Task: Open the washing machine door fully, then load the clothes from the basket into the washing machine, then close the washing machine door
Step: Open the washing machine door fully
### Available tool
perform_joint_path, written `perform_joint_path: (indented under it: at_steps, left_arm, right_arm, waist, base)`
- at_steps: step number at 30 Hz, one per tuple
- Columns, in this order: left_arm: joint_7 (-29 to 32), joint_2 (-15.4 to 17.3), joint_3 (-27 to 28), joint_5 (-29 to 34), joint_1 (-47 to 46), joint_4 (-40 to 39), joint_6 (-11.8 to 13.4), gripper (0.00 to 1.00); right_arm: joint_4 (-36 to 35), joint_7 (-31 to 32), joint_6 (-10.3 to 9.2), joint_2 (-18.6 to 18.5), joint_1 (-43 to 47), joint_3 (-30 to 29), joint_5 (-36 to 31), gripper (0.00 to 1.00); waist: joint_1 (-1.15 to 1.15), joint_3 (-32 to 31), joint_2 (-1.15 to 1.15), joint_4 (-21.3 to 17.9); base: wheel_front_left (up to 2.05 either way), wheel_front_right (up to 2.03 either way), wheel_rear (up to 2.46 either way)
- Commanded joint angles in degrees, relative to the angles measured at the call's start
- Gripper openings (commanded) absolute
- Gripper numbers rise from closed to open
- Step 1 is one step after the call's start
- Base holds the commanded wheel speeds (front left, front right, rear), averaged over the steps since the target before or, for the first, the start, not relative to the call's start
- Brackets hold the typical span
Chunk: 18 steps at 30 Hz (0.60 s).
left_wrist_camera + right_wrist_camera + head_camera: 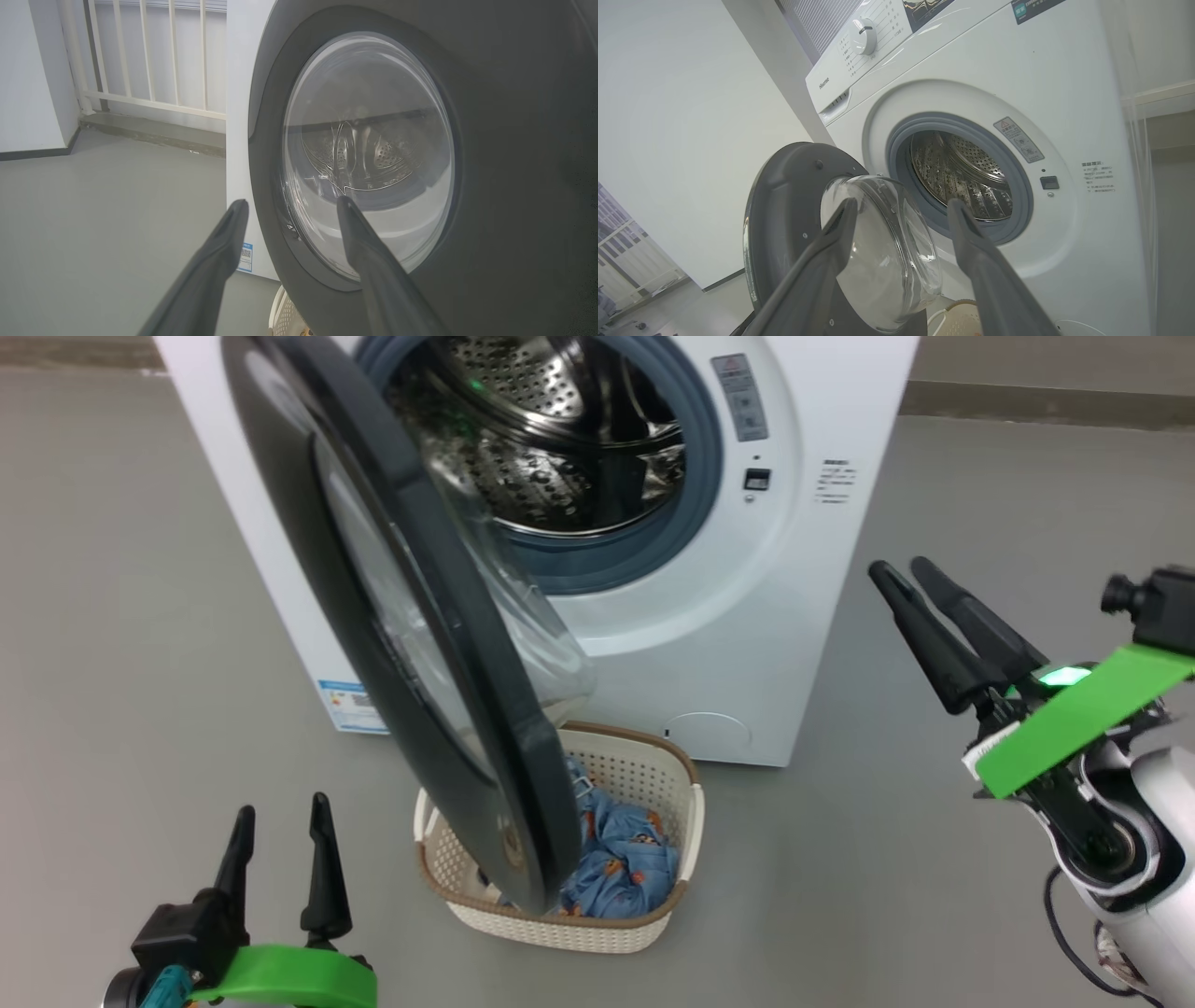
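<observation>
The white washing machine stands ahead with its steel drum showing. Its door, black-rimmed with a bulging glass bowl, hangs partly open and swings out over the basket. Light blue printed clothes lie in that cream basket on the floor, half hidden behind the door. My left gripper is open at the lower left, facing the door's outer side. My right gripper is open and empty at the right, clear of the machine; its fingers point toward the drum opening.
Grey floor spreads to both sides of the machine. A white railing and a white wall stand behind at the left. The control knob sits on the machine's top panel.
</observation>
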Motion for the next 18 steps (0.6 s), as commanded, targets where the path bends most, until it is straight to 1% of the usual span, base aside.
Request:
perform_joint_path:
  at_steps: [1, 3, 6, 8, 11, 13, 18]
  left_arm:
    - [-0.37, 1.21, 1.76, -0.25, -0.81, -1.75, 0.37, 1.0]
    - [-0.36, 1.4, 1.68, -0.22, -0.65, -2.09, 0.44, 1.0]
    - [-0.3, 1.49, 1.58, -0.29, -0.29, -2.45, 0.63, 1.0]
    - [-0.27, 1.58, 1.53, -0.36, 0.06, -2.63, 0.72, 1.0]
    - [-0.27, 1.71, 1.52, -0.5, 0.49, -2.9, 0.85, 1.0]
    - [-0.27, 1.74, 1.48, -0.62, 0.69, -3.05, 0.9, 1.0]
    - [-0.27, 1.76, 1.24, -0.88, 0.91, -3.19, 0.88, 1.0]
  right_arm:
    - [-1.05, -1.61, 0.28, -1.25, 0.84, 0.61, -1.31, 1.0]
    - [-0.46, -5.42, 0.28, -2.79, 1.94, 1.77, -4.99, 1.0]
    - [0.94, -11.52, 0.28, -3.81, 4.07, 2.36, -8.98, 1.0]
    - [2.06, -14.26, 0.28, -3.66, 5.48, 2.01, -10.61, 1.0]
    - [3.65, -16.17, 0.28, -3.37, 7.42, 0.92, -14.0, 1.0]
    - [4.46, -16.68, 0.28, -3.36, 8.63, 0.15, -17.85, 1.0]
    - [5.6, -16.92, 0.28, 0.26, 12.73, -4.97, -24.11, 1.0]
  waist:
    - [0.0, -0.33, 0.0, -2.03]
    - [0.0, -0.31, 0.0, -2.89]
    - [0.0, -0.35, 0.0, -4.1]
    - [0.0, -0.47, 0.0, -4.92]
    - [0.0, -0.65, 0.0, -6.07]
    - [0.0, -0.71, 0.0, -6.75]
    - [0.0, -0.69, 0.0, -8.05]
  base:
    - [0.0, 0.0, 0.0]
    - [0.0, 0.0, 0.0]
    - [0.0, 0.0, 0.0]
    - [0.0, 0.0, 0.0]
    - [0.0, 0.0, 0.0]
    - [0.0, 0.0, 0.0]
    - [0.0, 0.0, 0.0]
